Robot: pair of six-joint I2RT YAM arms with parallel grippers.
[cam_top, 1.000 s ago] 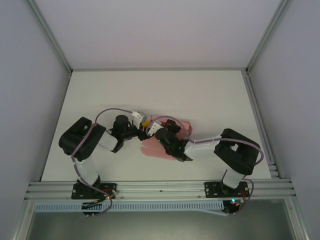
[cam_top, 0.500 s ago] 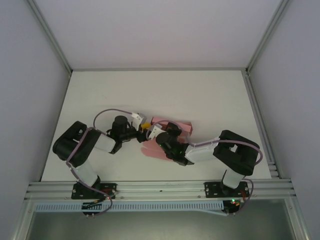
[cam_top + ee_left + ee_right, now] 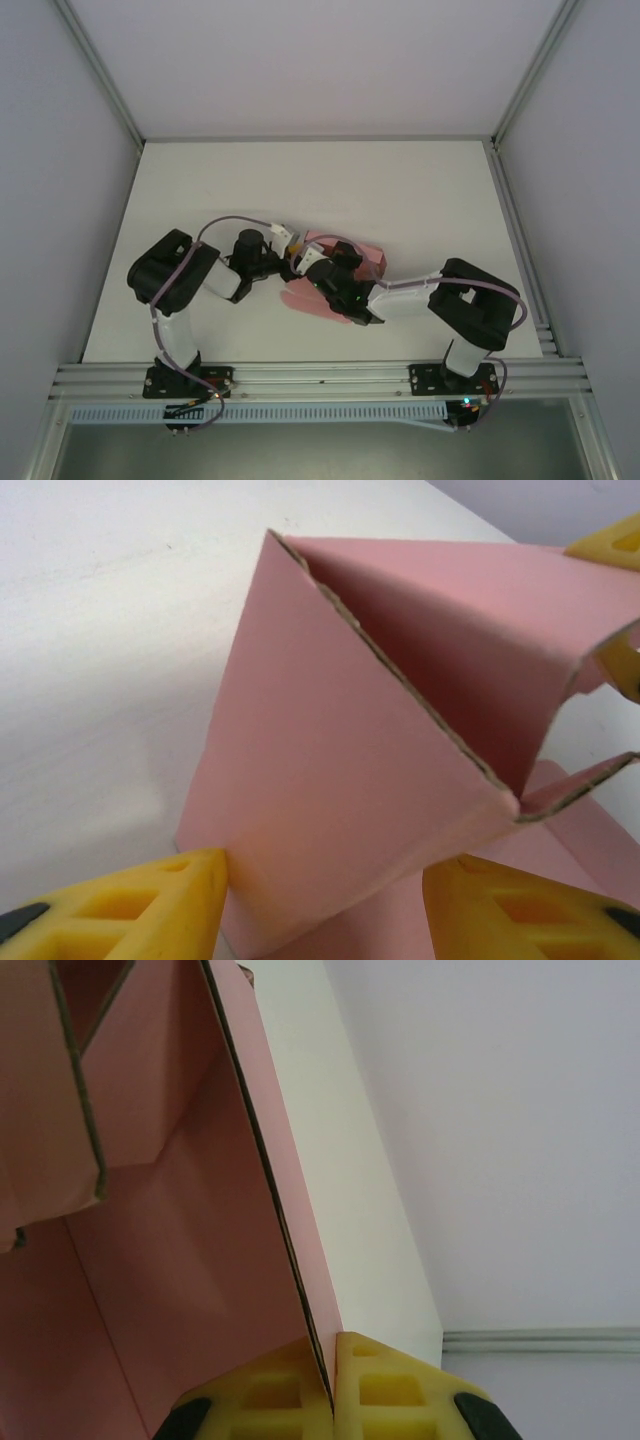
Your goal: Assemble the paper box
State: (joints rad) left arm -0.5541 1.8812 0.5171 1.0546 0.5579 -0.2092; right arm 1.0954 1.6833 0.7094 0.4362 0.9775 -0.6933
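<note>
The paper box [image 3: 368, 256] is a pale-pink card piece, partly folded up, lying at the table's middle front under both wrists. My left gripper [image 3: 291, 258] comes at it from the left. In the left wrist view a raised, folded pink panel [image 3: 330, 760] stands between my left gripper's [image 3: 328, 872] yellow fingers; the left finger [image 3: 190, 890] touches it, and the jaws stand open around it. My right gripper [image 3: 332, 1348] is shut on the thin edge of an upright pink wall [image 3: 180, 1240], and sits over the box [image 3: 318, 264] in the top view.
The white table [image 3: 400, 190] stretches behind the box. Metal frame posts and grey walls close in both sides. The two arms' elbows [image 3: 170, 275] [image 3: 478, 300] stand near the front rail [image 3: 320, 378].
My left arm has swung its elbow inward, and its gripper has pushed a little right, closer onto the box. The right gripper has kept its pinch on the wall.
</note>
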